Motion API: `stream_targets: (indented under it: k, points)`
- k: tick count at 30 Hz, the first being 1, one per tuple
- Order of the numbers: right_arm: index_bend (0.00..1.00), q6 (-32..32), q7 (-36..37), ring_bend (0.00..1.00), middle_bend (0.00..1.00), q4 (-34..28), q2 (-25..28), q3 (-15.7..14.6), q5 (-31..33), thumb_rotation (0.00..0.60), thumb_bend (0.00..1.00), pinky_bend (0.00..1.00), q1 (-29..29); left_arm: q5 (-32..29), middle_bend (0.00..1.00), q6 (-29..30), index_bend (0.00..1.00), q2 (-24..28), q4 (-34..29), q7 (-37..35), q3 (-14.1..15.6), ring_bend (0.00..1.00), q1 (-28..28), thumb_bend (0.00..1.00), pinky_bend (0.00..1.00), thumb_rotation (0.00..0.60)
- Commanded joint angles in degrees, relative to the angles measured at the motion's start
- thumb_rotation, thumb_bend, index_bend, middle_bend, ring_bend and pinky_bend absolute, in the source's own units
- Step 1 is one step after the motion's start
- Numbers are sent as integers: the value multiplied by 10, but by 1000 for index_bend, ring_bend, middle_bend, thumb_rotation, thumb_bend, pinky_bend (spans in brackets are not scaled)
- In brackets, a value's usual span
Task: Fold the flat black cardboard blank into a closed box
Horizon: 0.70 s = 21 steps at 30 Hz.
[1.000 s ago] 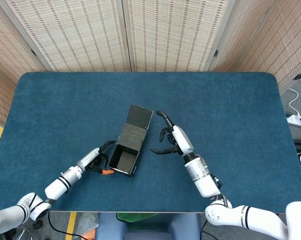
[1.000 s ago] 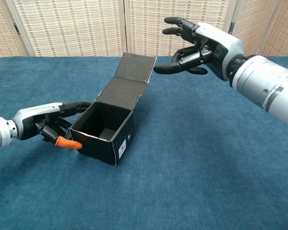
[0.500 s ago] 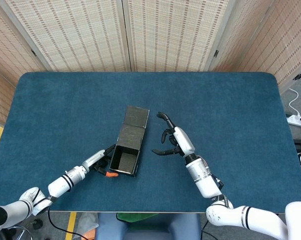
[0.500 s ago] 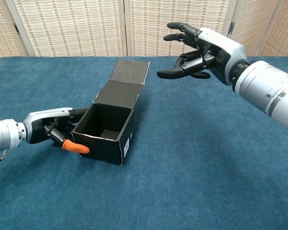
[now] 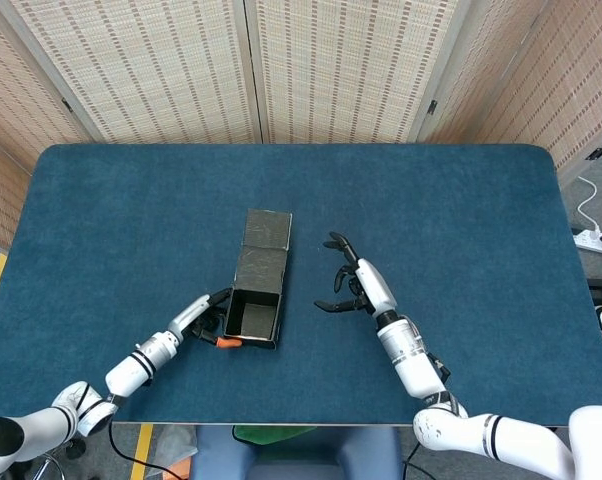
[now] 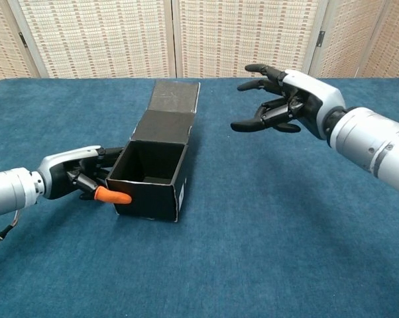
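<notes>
1. One black box (image 5: pixel 253 312) sits on the blue table (image 5: pixel 461 200) a little toward seven o'clock of its middle. As I judge it, the walls are already folded up and the body stands square.
2. Its top is open. The one lid (image 6: pixel 171 110) lies flat toward twelve o'clock; closing it appears to be what is left.
3. Two hands show. The left hand (image 6: pixel 80 179), at nine o'clock of the box, has its fingers against the box's left wall; whether it truly grips, I cannot tell.
4. The right hand (image 6: pixel 284 108), at three o'clock and well apart from the box, hovers with fingers spread, holding nothing.
</notes>
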Motion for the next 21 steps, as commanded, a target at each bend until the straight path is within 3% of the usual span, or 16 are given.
stream_targets:
  k: [1, 7, 11, 16, 21]
  points:
    - [0, -51, -27, 603, 162, 34, -20, 14, 63, 600, 0, 1000, 21, -14, 497, 18, 504, 7, -26, 37, -13, 647, 16, 202, 942, 600]
    - [0, -99, -47, 606, 189, 105, -71, 53, 134, 600, 0, 1000, 69, -22, 524, 34, 519, 30, -72, 76, -26, 676, 26, 202, 940, 600]
    - [0, -118, -62, 613, 195, 185, -128, 86, 168, 600, 0, 1000, 118, -17, 527, 46, 521, 48, -111, 96, -33, 679, 26, 202, 940, 600]
    - [0, -136, -31, 622, 201, 260, -186, 135, 162, 600, 0, 1000, 179, -17, 525, 44, 521, 62, -149, 125, -42, 679, 21, 201, 940, 600]
    - [0, -155, 26, 631, 212, 287, -208, 184, 148, 600, 0, 1000, 222, -26, 523, 28, 520, 60, -160, 155, -50, 679, 15, 201, 940, 600]
